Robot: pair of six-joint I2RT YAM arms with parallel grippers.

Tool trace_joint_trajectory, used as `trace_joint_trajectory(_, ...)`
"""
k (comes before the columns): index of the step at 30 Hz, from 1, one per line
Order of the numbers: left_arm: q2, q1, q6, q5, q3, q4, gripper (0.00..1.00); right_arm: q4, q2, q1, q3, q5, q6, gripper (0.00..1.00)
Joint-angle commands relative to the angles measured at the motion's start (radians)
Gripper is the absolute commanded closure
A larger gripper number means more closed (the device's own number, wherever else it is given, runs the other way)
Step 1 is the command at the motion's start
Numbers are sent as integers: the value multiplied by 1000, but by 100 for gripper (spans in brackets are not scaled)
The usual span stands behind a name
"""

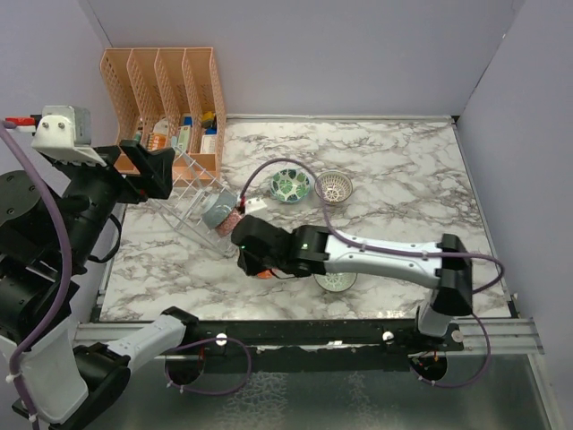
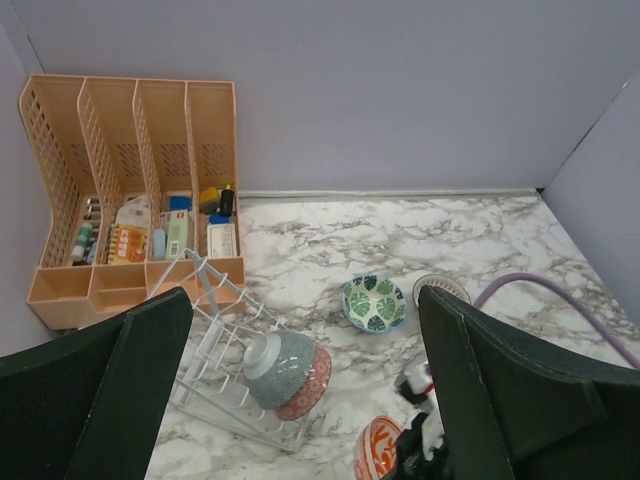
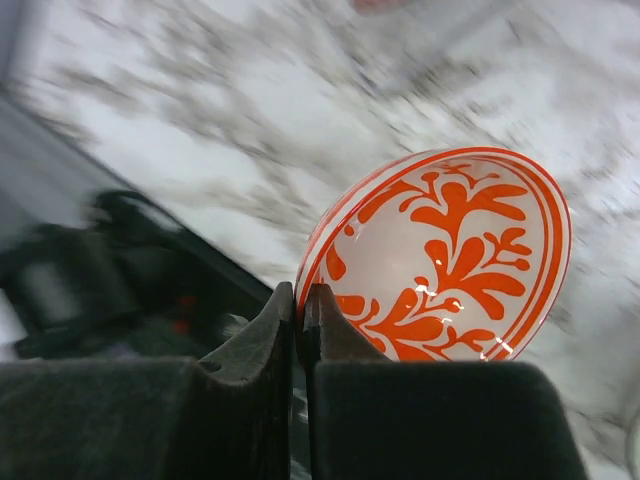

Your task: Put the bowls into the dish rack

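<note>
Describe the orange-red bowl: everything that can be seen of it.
The orange-red bowl is small, round and glossy, ceramic by its look. Its inside is white, with an orange-red leafy sprig and orange-red bands at the rim. It is tilted steeply, with its inside towards the wrist camera. The right gripper is shut on its rim. It is over the marble table, near the dish rack. It does not touch the table.

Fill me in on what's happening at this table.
The right gripper is shut on the rim of the orange-red patterned ceramic bowl, holding it tilted near the clear wire dish rack. Two bowls, a grey-blue one and a reddish speckled one, already sit in the rack. A green-white leaf bowl, a white lattice bowl and a pale bowl under the right arm wait on the marble table. The left gripper hangs open, raised beside the rack.
</note>
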State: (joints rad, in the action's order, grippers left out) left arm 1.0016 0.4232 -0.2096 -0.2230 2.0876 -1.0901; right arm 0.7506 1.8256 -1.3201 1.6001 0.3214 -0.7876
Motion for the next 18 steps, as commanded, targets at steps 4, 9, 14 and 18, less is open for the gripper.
trace_joint_trajectory(4, -13, 4, 12, 111, 23, 26, 1, -849, -265, 34, -241, -136, -210, 99)
trace_joint_trajectory(9, -17, 4, 18, 167, 15, 46, 1, -1274, -225, 78, -320, -102, -305, 99)
trace_joint_trajectory(14, -3, 4, 20, 222, 33, 27, 1, -1588, -80, 158, -318, -112, -481, 99)
trace_joint_trajectory(18, -9, 3, 19, 223, 36, 18, 1, -1708, 62, 211, -240, -130, -550, 99)
